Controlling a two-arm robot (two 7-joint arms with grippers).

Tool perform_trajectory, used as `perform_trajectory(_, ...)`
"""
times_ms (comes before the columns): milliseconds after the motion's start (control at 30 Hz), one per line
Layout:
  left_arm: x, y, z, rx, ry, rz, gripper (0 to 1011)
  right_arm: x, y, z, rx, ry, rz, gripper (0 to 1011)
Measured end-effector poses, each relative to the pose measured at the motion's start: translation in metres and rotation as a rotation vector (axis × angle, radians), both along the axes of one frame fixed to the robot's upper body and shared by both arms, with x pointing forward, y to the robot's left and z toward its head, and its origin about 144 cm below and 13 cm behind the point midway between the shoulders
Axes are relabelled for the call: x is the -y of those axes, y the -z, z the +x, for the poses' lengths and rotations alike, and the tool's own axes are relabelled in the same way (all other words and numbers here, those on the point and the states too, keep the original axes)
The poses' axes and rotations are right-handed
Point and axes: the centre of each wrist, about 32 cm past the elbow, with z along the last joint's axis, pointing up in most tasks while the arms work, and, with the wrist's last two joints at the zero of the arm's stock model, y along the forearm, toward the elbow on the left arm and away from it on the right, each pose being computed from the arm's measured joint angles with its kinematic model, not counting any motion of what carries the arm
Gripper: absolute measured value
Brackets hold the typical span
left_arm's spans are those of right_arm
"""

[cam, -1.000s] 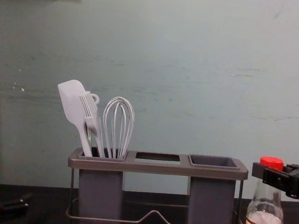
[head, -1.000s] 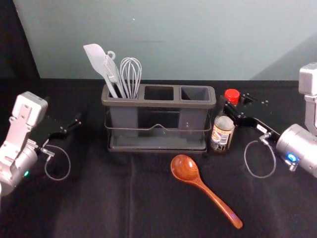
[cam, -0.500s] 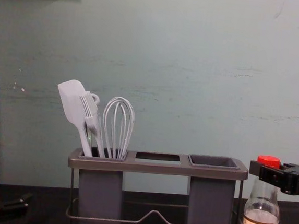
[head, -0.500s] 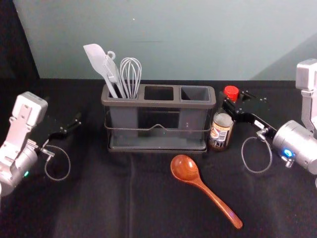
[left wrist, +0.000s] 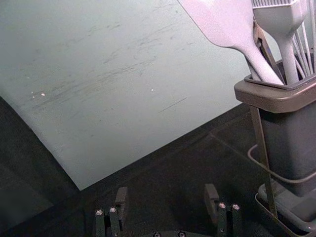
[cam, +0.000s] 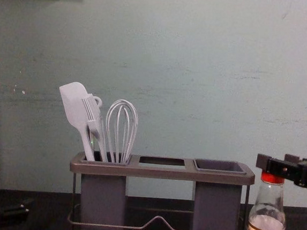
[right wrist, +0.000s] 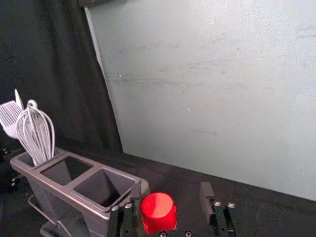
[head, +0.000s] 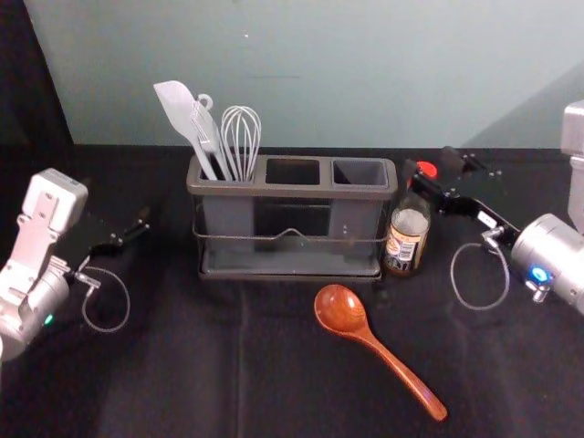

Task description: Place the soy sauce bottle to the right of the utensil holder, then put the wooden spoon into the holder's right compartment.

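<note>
The soy sauce bottle (head: 406, 239) stands upright close beside the right end of the grey utensil holder (head: 292, 192). My right gripper (head: 434, 168) is open at the height of its red cap; in the chest view a finger crosses the top of the cap on the bottle (cam: 266, 224). From the right wrist, the cap (right wrist: 159, 211) lies between the spread fingers of the right gripper (right wrist: 170, 193), nearer the holder-side one. The wooden spoon (head: 379, 347) lies on the table before the holder, bowl toward it. My left gripper (head: 137, 228) is parked at the left, open (left wrist: 166, 197).
A white spatula (head: 181, 109), a brush and a whisk (head: 241, 141) stand in the holder's left compartment. The middle (head: 293, 172) and right (head: 359, 172) compartments are empty. A pale wall (head: 365, 73) rises behind the black-covered table (head: 164, 365).
The bottle has shifted slightly left, closer to the holder. My right gripper moved left with it, then opened and rose a little at the cap. The left arm and spoon are still.
</note>
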Motion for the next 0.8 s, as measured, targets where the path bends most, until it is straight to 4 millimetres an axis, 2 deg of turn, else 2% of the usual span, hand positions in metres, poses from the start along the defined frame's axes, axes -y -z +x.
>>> perform_trajectory(100,0.000,0.000,0.000,0.000,0.000,0.000,1000,0.002,-0.004,-0.004,0.018,0.004,0.001,796)
perform_trajectory(233,0.000,0.000,0.000,0.000,0.000,0.000,1000,0.005,-0.011,-0.010,0.046,0.002,0.004,940)
perform_trajectory(367,0.000,0.000,0.000,0.000,0.000,0.000,1000,0.007,-0.017,-0.019,0.057,-0.002,-0.003,1002)
perform_trajectory(800,0.000,0.000,0.000,0.000,0.000,0.000,1000,0.003,-0.025,-0.056,0.053,-0.051,-0.064,1002)
